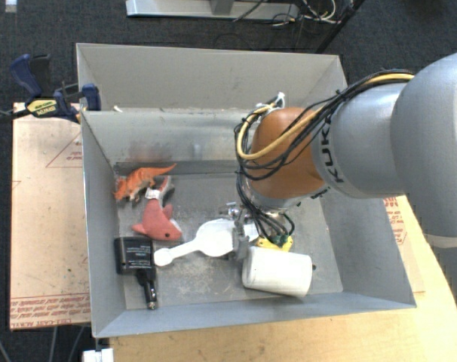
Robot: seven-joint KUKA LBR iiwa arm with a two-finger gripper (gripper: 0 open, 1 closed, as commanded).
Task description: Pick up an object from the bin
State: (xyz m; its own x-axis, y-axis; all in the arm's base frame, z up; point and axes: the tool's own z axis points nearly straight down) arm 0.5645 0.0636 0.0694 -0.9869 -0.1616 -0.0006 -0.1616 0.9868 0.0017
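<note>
In the grey bin (213,81) the arm's orange-covered wrist (285,153) hangs low over the middle, its gripper (240,228) down between a white cup (277,272) lying on its side by the lower wall and the bowl of a white scoop (206,243) just to its left; whether the gripper is released or clenched I cannot tell. Further left lie a black charger (134,253), a pink fish toy (157,225) and an orange dinosaur (142,179)

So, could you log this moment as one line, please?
gripper: down in bin | at: bowl of white plastic scoop | near: white plastic cup on its side
</note>
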